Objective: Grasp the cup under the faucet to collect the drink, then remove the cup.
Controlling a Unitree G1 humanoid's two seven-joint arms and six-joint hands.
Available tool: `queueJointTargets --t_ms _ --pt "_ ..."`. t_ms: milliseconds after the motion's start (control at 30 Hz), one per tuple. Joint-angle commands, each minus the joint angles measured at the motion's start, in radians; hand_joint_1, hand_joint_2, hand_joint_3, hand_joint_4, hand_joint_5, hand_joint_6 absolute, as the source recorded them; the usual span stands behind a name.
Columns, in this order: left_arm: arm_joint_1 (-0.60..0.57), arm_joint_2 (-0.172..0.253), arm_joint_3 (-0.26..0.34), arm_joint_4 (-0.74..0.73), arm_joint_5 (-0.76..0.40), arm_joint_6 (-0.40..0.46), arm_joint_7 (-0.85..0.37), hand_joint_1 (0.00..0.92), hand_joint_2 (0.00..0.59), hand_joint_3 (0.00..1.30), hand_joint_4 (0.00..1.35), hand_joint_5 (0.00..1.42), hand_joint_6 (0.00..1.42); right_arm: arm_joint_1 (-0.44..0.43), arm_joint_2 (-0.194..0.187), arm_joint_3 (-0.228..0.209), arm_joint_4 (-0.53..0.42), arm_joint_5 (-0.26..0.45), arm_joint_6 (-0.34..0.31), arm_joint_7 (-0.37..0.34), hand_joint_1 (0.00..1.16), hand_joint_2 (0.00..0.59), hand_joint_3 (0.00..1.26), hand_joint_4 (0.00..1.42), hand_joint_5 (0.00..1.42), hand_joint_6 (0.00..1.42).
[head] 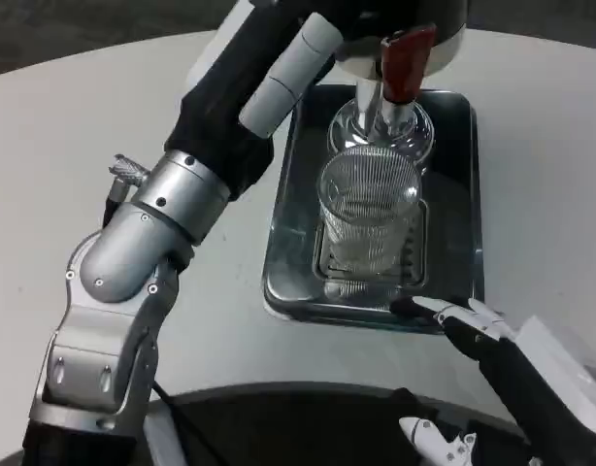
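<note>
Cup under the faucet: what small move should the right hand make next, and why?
Probably reach the right hand forward and left to close around the cup. The ribbed glass cup stands on the grate of the metal tray, under the faucet with the red handle, and nothing holds it. The right hand's fingertips lie at the tray's near edge, short of the cup.

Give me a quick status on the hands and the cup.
Right hand open, at the tray front edge, short of the cup. Cup upright on the tray under the red-handled faucet. Left arm reaches up toward the dispenser; its hand hidden.
</note>
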State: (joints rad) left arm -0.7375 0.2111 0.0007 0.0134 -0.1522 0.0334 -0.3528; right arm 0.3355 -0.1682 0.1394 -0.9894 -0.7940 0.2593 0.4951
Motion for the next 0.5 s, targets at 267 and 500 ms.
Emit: queueJointTargets --t_ms 267,500 --pt "-0.036 -0.016 -0.021 0.083 -0.001 -0.023 -0.055 0.101 0.054 0.28 0.22 0.30 0.28 0.005 0.002 -0.001 -0.013 0.013 -0.002 -0.008 0.65 0.432 0.21 0.14 0.05 0.00" --pt "-0.054 -0.012 -0.029 0.116 0.012 -0.060 -0.070 0.098 0.055 0.28 0.22 0.30 0.28 0.003 0.002 0.000 -0.011 0.013 -0.001 -0.009 0.65 0.432 0.21 0.14 0.05 0.00"
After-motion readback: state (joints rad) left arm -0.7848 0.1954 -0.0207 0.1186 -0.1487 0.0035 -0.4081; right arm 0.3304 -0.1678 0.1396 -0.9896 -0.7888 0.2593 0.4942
